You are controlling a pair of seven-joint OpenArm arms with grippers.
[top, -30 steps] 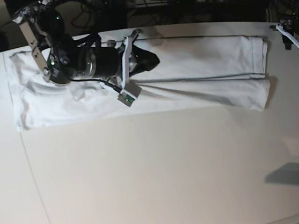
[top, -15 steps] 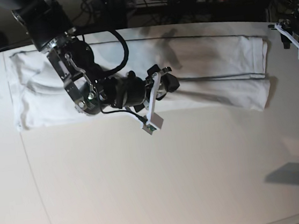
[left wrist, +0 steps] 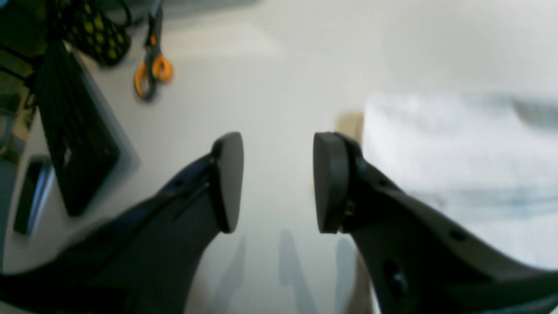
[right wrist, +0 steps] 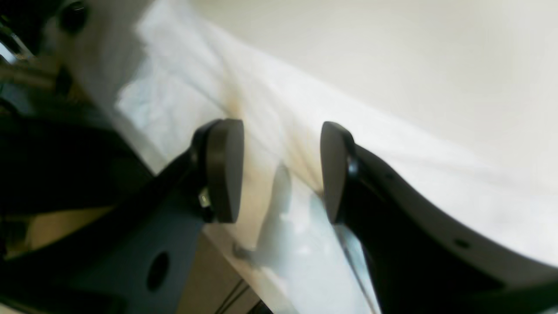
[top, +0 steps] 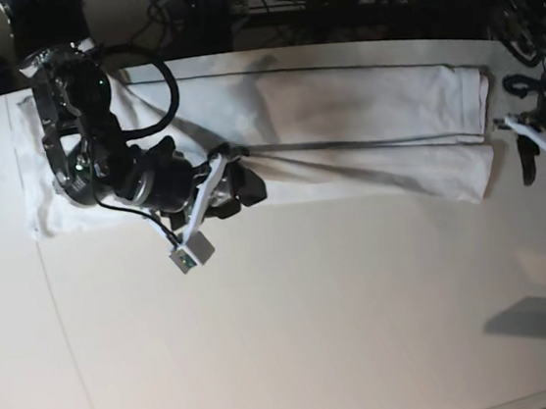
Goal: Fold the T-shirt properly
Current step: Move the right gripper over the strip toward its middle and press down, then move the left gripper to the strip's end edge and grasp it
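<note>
Right now both my left gripper (left wrist: 277,183) and right gripper (right wrist: 281,172) stand open and empty beside the long-folded plain white cotton T-shirt (top: 362,120).

Soft matt white cloth T-shirt (top: 371,114) on smooth matt off-white tabletop (top: 316,318)

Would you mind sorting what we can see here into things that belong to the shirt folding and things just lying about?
Belongs to the job:
T-shirt
left gripper, open
right gripper, open

Lying about:
orange-handled scissors
black device at the table edge
</note>
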